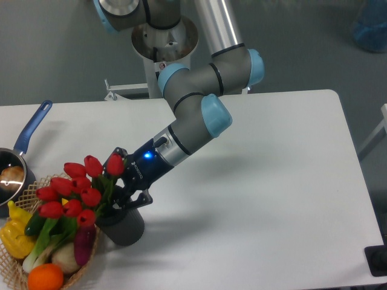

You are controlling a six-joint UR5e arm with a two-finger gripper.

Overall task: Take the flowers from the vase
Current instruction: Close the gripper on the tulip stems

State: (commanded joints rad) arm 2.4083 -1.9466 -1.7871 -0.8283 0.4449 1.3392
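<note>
The flowers [74,190], a bunch of red tulips with green stems, lean left out of the vase over the basket's edge. The vase [123,225] is a short dark grey cylinder standing near the table's front left. My gripper [113,194] comes in from the upper right, just above the vase's rim, and is partly closed around the flowers' stems. The stem ends and the vase mouth are hidden behind the gripper's fingers and the blooms.
A wicker basket [26,189] of vegetables and fruit touches the vase's left side, with an orange [45,277] at the front. A blue-handled saucepan [29,132] sits at the left edge. My arm slants across the table's middle from the base behind.
</note>
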